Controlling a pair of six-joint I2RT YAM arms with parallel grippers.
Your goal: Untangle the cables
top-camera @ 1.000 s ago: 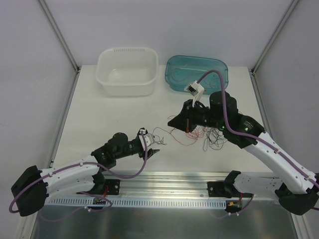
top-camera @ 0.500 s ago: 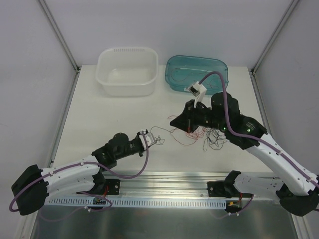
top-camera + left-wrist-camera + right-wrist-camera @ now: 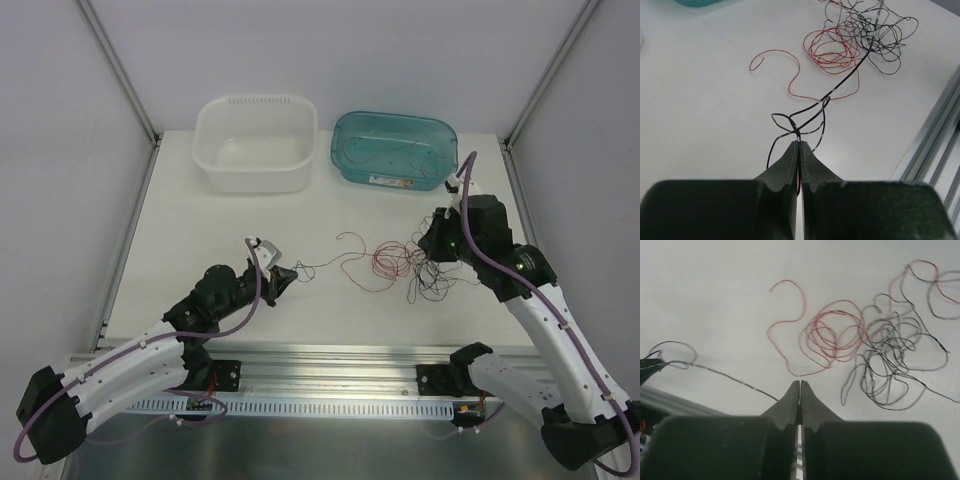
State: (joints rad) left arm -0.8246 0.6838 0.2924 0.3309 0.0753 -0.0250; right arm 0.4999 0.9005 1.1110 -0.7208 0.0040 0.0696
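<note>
Okay, your left gripper [image 3: 799, 146] is clamped on one hair-thin black cable [image 3: 842, 82], stretched out from the curly red-and-black cable tangle [image 3: 420, 268] on the white tabletop [image 3: 200, 230]. Your right gripper [image 3: 799, 385] is closed by the tangle. Next, pull slowly.

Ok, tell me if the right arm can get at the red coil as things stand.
Probably yes: the red coil lies open just ahead of the right gripper, nothing over it. But its jaws are shut, seemingly on a black cable strung to the left gripper, so it must let go first.
</note>
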